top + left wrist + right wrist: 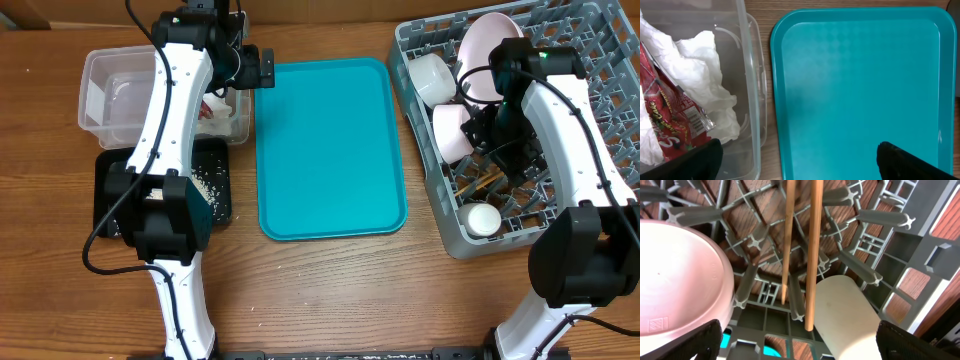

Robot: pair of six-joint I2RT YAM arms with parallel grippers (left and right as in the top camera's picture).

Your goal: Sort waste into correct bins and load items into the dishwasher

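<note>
I take this for a robot lab staged as a kitchen: plain wooden surface [330, 290], grey dish rack [610, 40] at three o'clock, clear tub [92, 100] and black tray [224, 155] at nine.

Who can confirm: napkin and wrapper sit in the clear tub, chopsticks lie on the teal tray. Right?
Chopsticks are wrong: they lie in the grey dish rack, not the teal tray (right wrist view). Napkin and wrapper are in the clear tub.
</note>
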